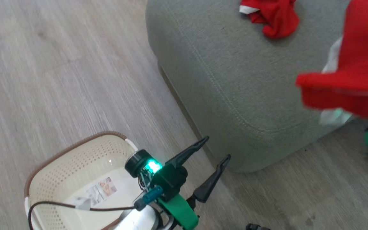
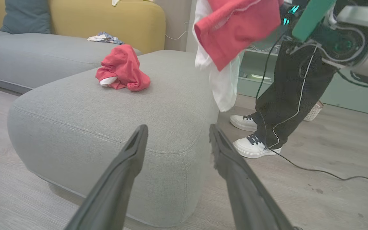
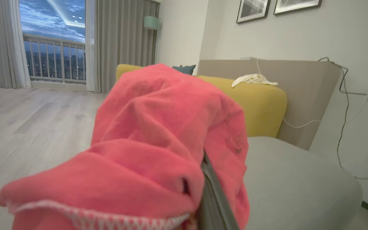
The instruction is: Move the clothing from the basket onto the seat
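Nearest the head camera, the left gripper hangs with its 2 dark fingers spread wide and nothing between them, just above the near edge of the cream perforated basket. The basket's paper label lies bare, and no red fabric shows in the part in view, though the forearm and the frame edge cut off its lower corner. Beyond it stands the grey-green seat, and over its right side hangs 1 red garment with white trim, draped over the right gripper, whose fingers are clamped together on a fold. The cloth hides the fingertips, so the exact pinch point cannot be made out. This fabric looks light, limp and likely to swing or snag, so a bunched fold near the middle is probably the safest hold. Farther back, a 2nd red garment lies crumpled on the seat top. Past the seat's far side a person's dark trousers and white sneakers stand on the floor, the upper body cut off.
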You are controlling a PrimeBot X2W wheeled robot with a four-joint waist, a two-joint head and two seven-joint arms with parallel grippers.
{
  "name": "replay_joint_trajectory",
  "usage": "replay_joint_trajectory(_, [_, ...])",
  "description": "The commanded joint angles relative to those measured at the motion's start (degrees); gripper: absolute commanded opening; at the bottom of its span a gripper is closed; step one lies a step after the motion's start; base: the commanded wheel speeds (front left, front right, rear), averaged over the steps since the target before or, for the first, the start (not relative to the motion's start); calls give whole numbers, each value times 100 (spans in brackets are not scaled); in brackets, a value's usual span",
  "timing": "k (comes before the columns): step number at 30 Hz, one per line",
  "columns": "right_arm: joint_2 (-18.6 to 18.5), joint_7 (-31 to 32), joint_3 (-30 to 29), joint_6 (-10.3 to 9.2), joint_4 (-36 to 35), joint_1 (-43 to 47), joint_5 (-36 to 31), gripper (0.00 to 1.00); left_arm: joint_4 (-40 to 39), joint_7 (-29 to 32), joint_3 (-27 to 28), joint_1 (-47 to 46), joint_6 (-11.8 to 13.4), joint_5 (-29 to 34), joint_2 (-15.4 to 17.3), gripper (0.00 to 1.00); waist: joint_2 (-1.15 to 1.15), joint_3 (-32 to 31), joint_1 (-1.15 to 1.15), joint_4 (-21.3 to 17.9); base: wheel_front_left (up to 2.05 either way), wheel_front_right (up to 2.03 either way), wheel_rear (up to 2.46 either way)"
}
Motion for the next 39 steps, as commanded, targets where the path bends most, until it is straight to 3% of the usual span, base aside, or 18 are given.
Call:
replay_joint_trajectory(1, [-247,-38,38,-1,-248,-265,27,0,-239,-30,163,-263,-5,17,-74,100,0,94,-1,93,0,0,0])
replay_joint_trajectory(11, [-1154,-38,-476,-1,126,-1650,562,0,-239,-30,10,-627,-5,72,3,100,0,735,-1,485,0,0,0])
replay_joint_trajectory(22, [-2052,-38,-833,-1,1395,-3082,943,0,-226,-30,-438,-1122,-5,109,261,100,0,1766,-1,1025,0,0,0])
replay_joint_trajectory(27, [-2313,-38,-733,-1,2044,-3745,1026,0,-231,-30,-492,-1277,-5,152,337,100,0,2224,-1,1227,0,0,0])
replay_joint_trajectory(39, [-2438,-38,-200,-1,3667,-4838,766,0,-254,-30,-683,-1637,-5,240,354,100,0,2986,-1,1533,0,0,0])
